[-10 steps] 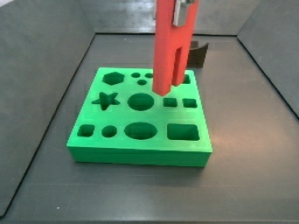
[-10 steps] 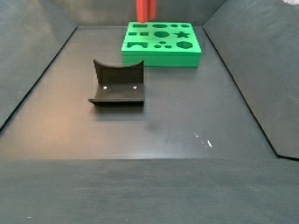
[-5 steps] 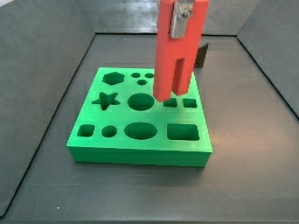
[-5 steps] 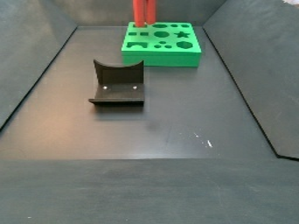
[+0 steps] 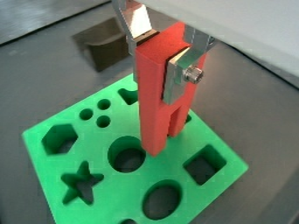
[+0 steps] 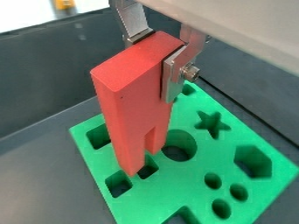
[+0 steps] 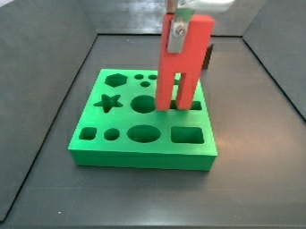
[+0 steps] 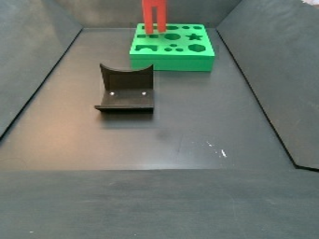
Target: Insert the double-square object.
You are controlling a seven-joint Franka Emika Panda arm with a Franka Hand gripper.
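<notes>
The double-square object (image 7: 182,67) is a tall red piece with two legs, held upright. My gripper (image 7: 180,27) is shut on its top; the silver fingers (image 5: 184,72) clamp both sides in both wrist views, where the gripper shows too (image 6: 156,59). It stands over the green block (image 7: 120,134) with shaped holes. Its leg tips are at the pair of small square holes (image 6: 118,182) near one edge of the block. I cannot tell whether the tips are inside. In a side view the red piece (image 8: 152,14) rises over the far green block (image 8: 187,58).
The dark fixture (image 8: 125,89) stands on the floor, well apart from the green block, and shows blurred in a wrist view (image 5: 100,44). Grey walls (image 7: 269,80) slope up around the dark floor (image 8: 162,159). The block has star, hexagon, round and square holes.
The gripper has come down with the red piece and shifted slightly right. The leg tips have dropped from above the block to the pair of square holes.
</notes>
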